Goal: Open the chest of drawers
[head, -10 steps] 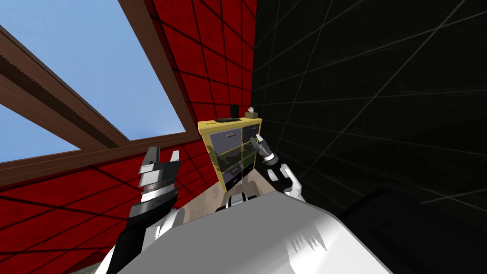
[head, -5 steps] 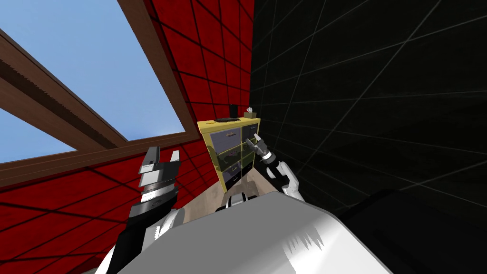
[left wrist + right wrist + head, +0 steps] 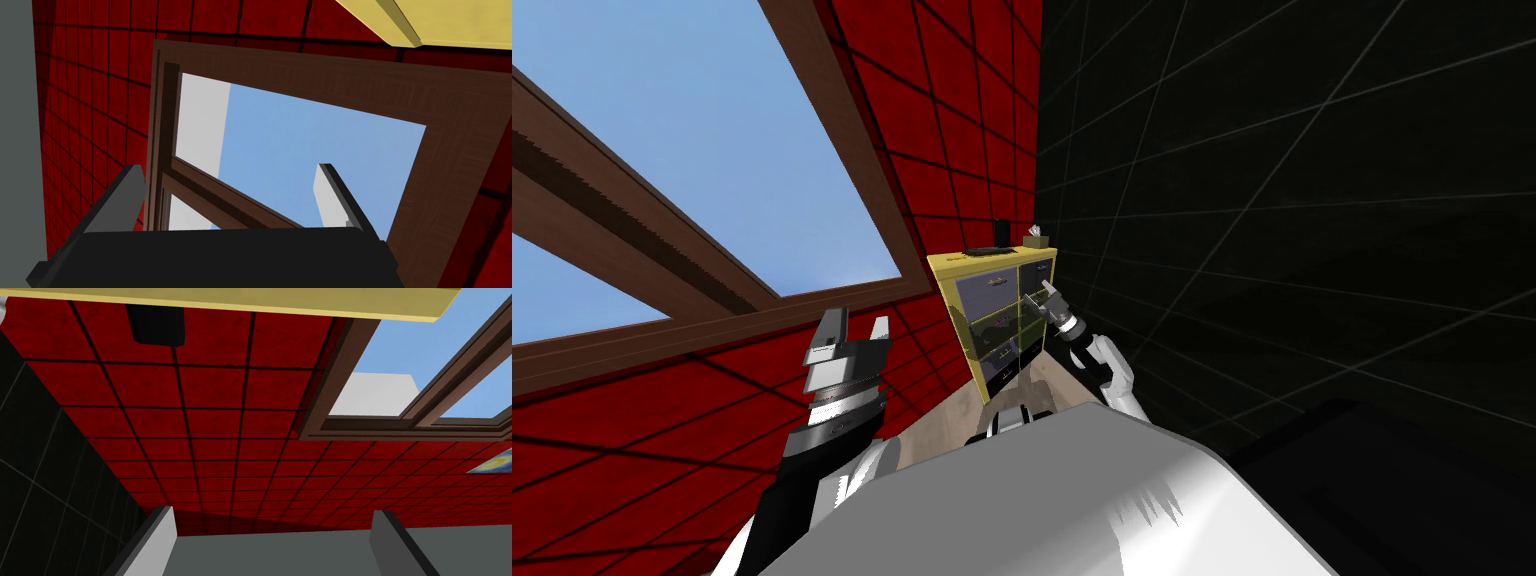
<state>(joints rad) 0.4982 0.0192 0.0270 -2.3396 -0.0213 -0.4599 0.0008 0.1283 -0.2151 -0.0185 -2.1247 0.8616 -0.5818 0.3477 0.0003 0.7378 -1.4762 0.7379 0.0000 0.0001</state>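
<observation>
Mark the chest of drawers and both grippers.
chest of drawers (image 3: pixel 984 293), head view, on a dark upper drawer front.
right gripper (image 3: pixel 1043 297), head view, midway between its fingertips.
left gripper (image 3: pixel 856 330), head view, midway between its open fingertips.

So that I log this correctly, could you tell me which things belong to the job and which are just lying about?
Job: chest, right gripper open at its drawers.
Lying about: tan box, black block and flat dark item on top; window; raised left gripper.
</observation>
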